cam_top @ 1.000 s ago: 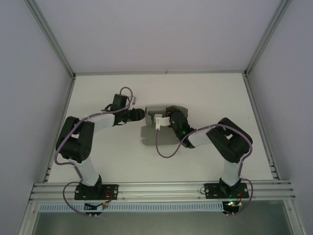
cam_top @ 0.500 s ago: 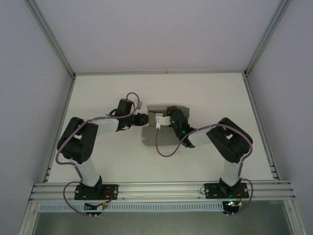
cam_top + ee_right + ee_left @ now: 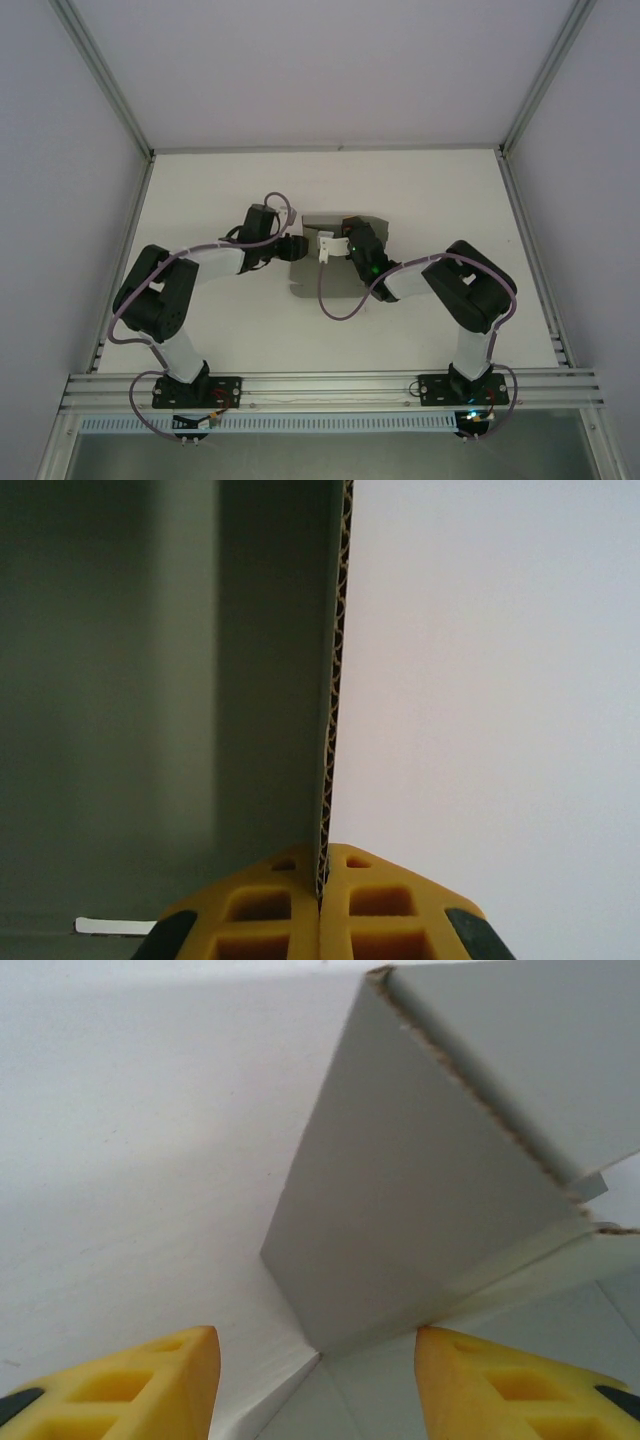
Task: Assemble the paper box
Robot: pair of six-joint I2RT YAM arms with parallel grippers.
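The paper box (image 3: 303,279) is a grey cardboard sheet, partly folded, lying mid-table between the two arms. My left gripper (image 3: 297,247) is at its left edge. In the left wrist view the left gripper (image 3: 315,1392) is open, its yellow fingers (image 3: 175,1380) spread on either side of a raised grey flap (image 3: 420,1210) that stands just ahead of them. My right gripper (image 3: 346,233) is over the sheet's back part. In the right wrist view the right gripper (image 3: 321,885) is shut on the corrugated edge of an upright wall (image 3: 335,680) of the box.
The white table (image 3: 430,200) has free room behind and to both sides of the box. A purple cable loop (image 3: 335,312) hangs from the right arm over the box's near edge. Metal frame posts (image 3: 105,80) and grey walls bound the table.
My left arm has swung right and slightly nearer, bringing its gripper up to the box's left flap. The right arm has kept its grip and place.
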